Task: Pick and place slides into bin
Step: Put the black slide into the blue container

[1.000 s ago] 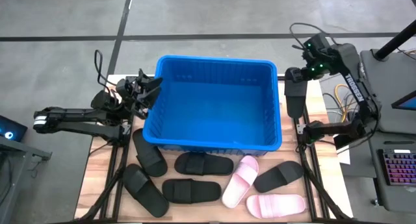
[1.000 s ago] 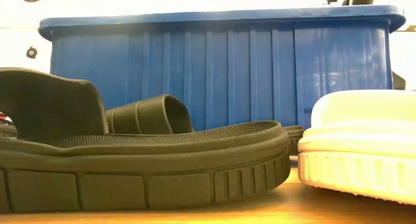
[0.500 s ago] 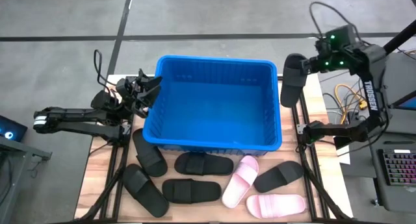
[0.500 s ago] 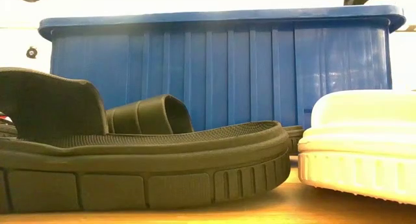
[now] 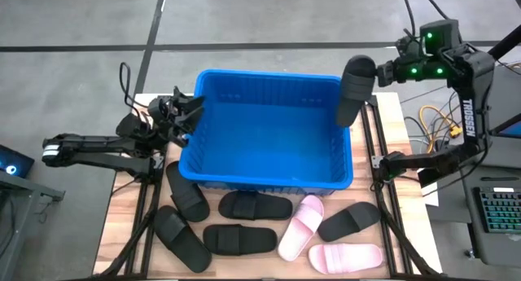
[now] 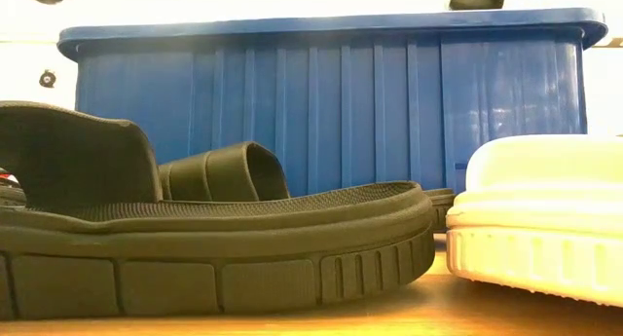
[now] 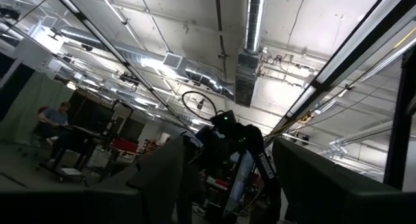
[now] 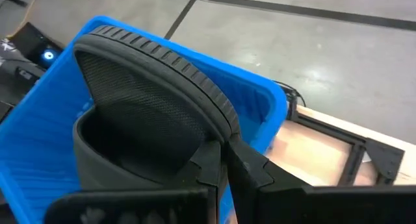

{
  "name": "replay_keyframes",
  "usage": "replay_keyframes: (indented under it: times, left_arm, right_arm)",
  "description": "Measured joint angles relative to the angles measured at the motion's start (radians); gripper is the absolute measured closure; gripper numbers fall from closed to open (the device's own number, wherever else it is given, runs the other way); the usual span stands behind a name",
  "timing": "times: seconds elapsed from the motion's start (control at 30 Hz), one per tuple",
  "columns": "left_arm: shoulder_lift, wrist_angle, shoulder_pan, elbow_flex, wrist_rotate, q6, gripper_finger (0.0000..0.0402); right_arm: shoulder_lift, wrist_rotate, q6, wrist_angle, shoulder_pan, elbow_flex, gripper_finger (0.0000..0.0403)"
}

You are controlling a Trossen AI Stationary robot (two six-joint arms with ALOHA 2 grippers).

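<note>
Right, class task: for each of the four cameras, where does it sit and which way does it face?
High view: overhead, straight down on the blue bin; both arms show.
Low view: at table height, level across black slides to the bin wall; no arm is clear.
Left wrist view: on the left arm, facing up to the ceiling past its own fingers.
Right wrist view: on the right arm; right end effector shut on a black slide.
Shared: high and right wrist views both show that slide over the bin.

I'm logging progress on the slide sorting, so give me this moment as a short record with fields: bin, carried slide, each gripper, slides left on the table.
bin: blue bin, no slides seen inside
carried slide: black slide, above the bin's right rim
right gripper: shut on the black slide
left gripper: open, holding nothing, at the bin's left wall
slides on table: five black, two pink, in front of the bin
</note>
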Motion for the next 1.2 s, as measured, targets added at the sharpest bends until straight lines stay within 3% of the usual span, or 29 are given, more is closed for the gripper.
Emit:
replay_keyframes:
  times: [0.3, 0.6, 0.8, 1.2]
  left_arm:
    - [0.018, 0.0, 0.0, 0.0, 0.0, 0.012, 0.0178]
    - [-0.003, 0.001, 0.0, 0.0, -0.064, 0.247, 0.0178]
    - [-0.024, 0.001, 0.0, 0.0, -0.077, 0.339, 0.0178]
    - [-0.02, -0.009, 0.0, 0.0, -0.109, 0.376, 0.0178]
  right_arm:
    - [0.034, -0.084, 0.045, 0.02, 0.028, -0.076, 0.0394]
    - [0.126, -0.089, 0.195, 0.126, 0.152, -0.06, 0.0394]
    - [0.189, 0.041, 0.257, 0.109, 0.24, -0.06, 0.0394]
    - [0.359, 0.154, 0.359, 0.025, 0.362, -0.06, 0.0394]
